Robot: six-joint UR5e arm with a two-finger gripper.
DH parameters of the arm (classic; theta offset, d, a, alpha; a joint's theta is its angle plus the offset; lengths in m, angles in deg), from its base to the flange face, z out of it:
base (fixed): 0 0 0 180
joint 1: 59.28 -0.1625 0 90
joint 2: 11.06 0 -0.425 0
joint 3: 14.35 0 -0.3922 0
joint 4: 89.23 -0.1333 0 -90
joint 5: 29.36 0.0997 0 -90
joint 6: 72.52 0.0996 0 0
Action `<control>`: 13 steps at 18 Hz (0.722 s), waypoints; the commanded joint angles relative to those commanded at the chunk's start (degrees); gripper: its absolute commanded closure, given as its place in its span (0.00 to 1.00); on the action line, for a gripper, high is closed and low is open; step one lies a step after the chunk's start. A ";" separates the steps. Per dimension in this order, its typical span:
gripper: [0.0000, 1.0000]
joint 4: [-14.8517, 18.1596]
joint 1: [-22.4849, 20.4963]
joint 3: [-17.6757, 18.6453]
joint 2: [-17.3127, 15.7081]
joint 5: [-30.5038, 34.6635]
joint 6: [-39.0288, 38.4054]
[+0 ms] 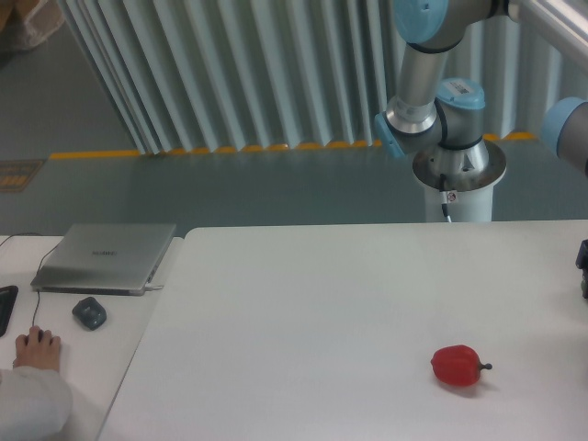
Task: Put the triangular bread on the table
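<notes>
The bread is nowhere to be seen from this camera: no golden wedge lies on the surface (303, 303), and none shows in the small part of the robot that is in frame. At the right edge a dark piece (582, 266) juts in above the surface; it may be part of the claw, but too little shows to be sure, so I cannot tell how far the claw is open or whether it has hold of anything. If the bread is being carried, it is probably out of frame to the right.

Nor can I tell whether the step in hand is bringing the bread in over the surface and setting it down. To do that well, come in low and level from the right, pick a bare patch well apart from the red pepper (457, 365) lying near the front right, and lower until the flat underside of the wedge rests fully before letting go. A glossy, rounded crust may slip or roll if dropped from a height or released on a tilt, so open only once it is resting, then lift straight up.

Further out, the arm's base (457, 175) stands behind the far edge. To the left, a separate desk holds a closed laptop (106, 257), a small dark object (89, 313), and a person's hand (38, 349) on a mouse, all well apart from the likely drop spot.
</notes>
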 joint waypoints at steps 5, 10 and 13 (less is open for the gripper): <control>0.00 0.35 -0.09 -0.44 -0.18 0.18 0.18; 0.00 0.44 -3.43 0.26 -0.62 4.63 3.24; 0.00 -0.17 -5.09 0.52 0.17 6.68 8.09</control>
